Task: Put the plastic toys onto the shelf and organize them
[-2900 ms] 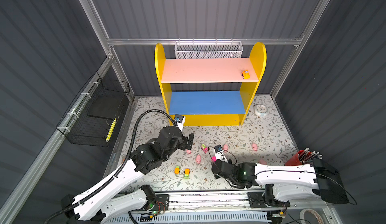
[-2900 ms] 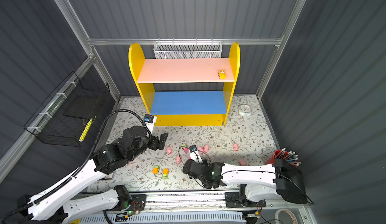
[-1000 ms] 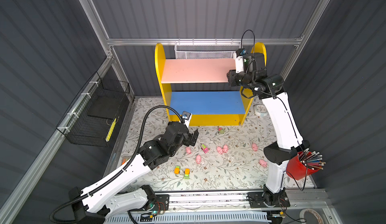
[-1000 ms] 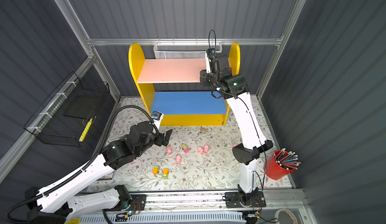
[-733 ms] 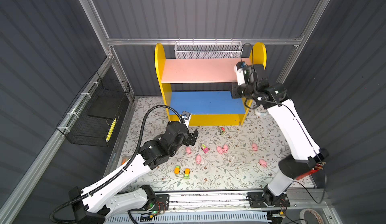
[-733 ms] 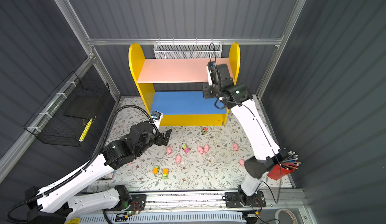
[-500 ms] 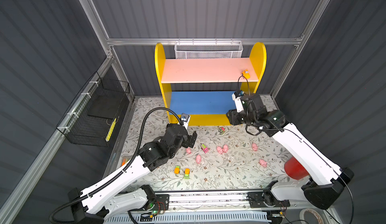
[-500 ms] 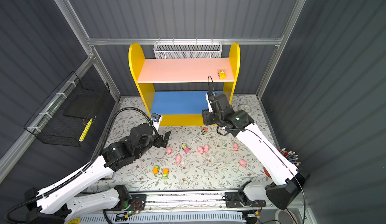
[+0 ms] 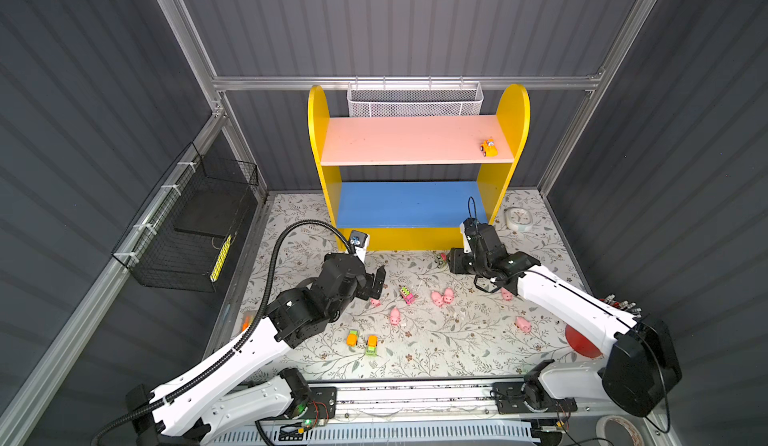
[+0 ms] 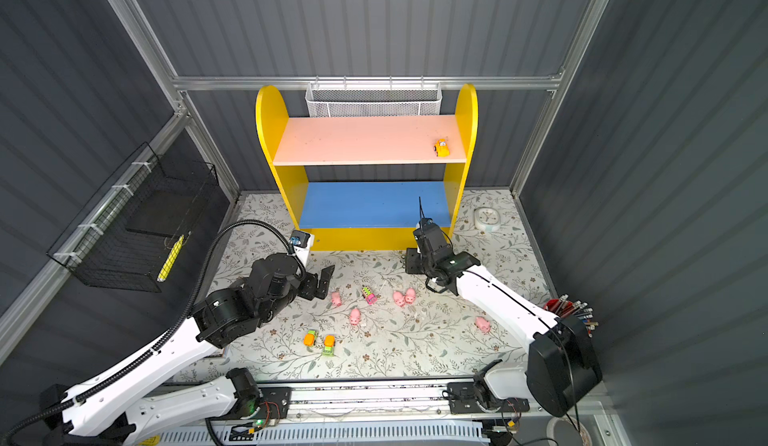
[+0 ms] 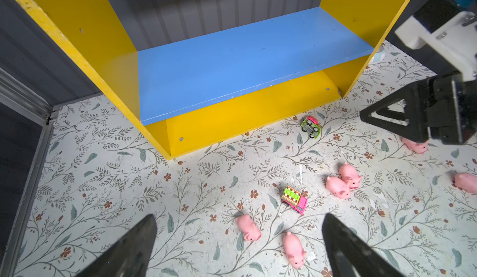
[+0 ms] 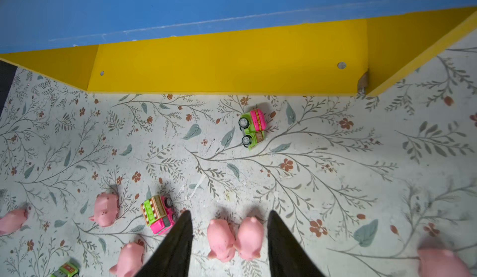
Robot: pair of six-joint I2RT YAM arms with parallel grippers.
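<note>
The tipped green-and-pink car (image 12: 252,128), centre frame beside the shelf (image 12: 232,64), could roll away if our part-open, empty right gripper (image 12: 229,212) nudged its wheels; our left gripper (image 11: 239,216) gaped wide.

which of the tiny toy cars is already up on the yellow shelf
The orange-yellow toy car, sitting near the right end of the pink upper board; the rest are all down on the floral mat.

So the left arm is stretched forward with the left gripper (image 11: 239,215) spread wide, nothing in it. The right arm reaches in low, right gripper (image 12: 229,212) angled down, jaws only partly apart.
</note>
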